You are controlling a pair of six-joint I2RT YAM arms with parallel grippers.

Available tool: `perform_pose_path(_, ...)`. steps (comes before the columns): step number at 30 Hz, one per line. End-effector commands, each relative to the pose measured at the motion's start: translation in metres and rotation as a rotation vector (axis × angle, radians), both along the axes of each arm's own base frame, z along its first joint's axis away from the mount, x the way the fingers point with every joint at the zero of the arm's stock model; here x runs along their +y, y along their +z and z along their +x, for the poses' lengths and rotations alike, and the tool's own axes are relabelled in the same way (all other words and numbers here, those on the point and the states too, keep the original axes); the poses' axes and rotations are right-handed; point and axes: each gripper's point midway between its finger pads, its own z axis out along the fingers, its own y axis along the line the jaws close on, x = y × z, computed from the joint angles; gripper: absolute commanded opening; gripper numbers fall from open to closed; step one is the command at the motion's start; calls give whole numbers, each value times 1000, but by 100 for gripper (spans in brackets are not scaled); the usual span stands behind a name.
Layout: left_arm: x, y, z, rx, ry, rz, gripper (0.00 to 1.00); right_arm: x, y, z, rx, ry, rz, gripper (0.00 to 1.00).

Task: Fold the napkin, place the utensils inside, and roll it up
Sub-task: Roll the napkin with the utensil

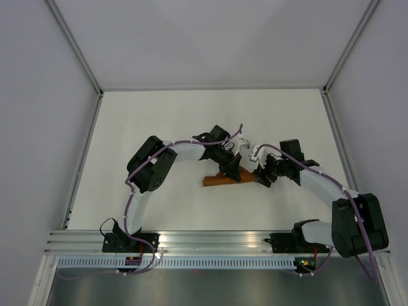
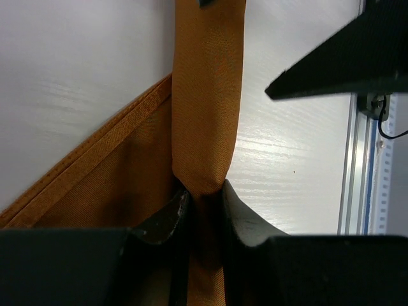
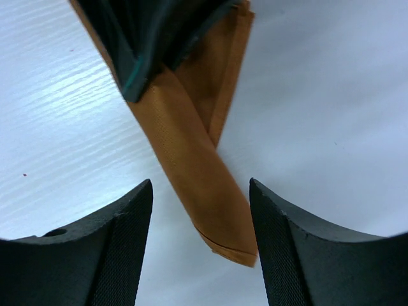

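**Left claw pinches the folded napkin; right claw stands open over its tip**

We see the napkin (image 1: 218, 181) near the middle of the white counter (image 1: 159, 121), gathered into a narrow rust-orange band rather than spread flat. From above only a short stretch of it shows, because both arms lean in over it, one from each side.

The left claw (image 2: 203, 191) is clamped on the cloth. In the left wrist view its two dark fingers (image 2: 167, 220) press together on a fold of the fabric. The fold runs away from them as a tight strip, and the hemmed edge of a wider layer slants off to the left.

The right claw (image 3: 201, 191) is apart and grips nothing. Its fingers (image 3: 121, 248) stand on either side of the napkin's narrow end, which lies on the counter between them. In this view the band shows as more than one layer, with a second edge peeking out along its right side. A dark wedge at the top covers the far part of the cloth. We take it to be the left claw, though the view is too close to be sure.
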Motion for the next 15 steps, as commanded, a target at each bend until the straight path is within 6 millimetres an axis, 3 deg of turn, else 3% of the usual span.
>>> perform_pose_path(1,23,-44,-11,111,52,174,10,15,16,19,-236,49,-44,68)
perform_pose_path(2,23,-44,-12,115,50,175,10,26,15,13,-254,86,-50,69)
perform_pose_path(8,22,-44,-10,121,59,179,10,48,4,5,-324,141,-111,71)
perform_pose_path(15,20,-43,-10,127,52,171,12,58,-18,-1,-308,182,-174,70)
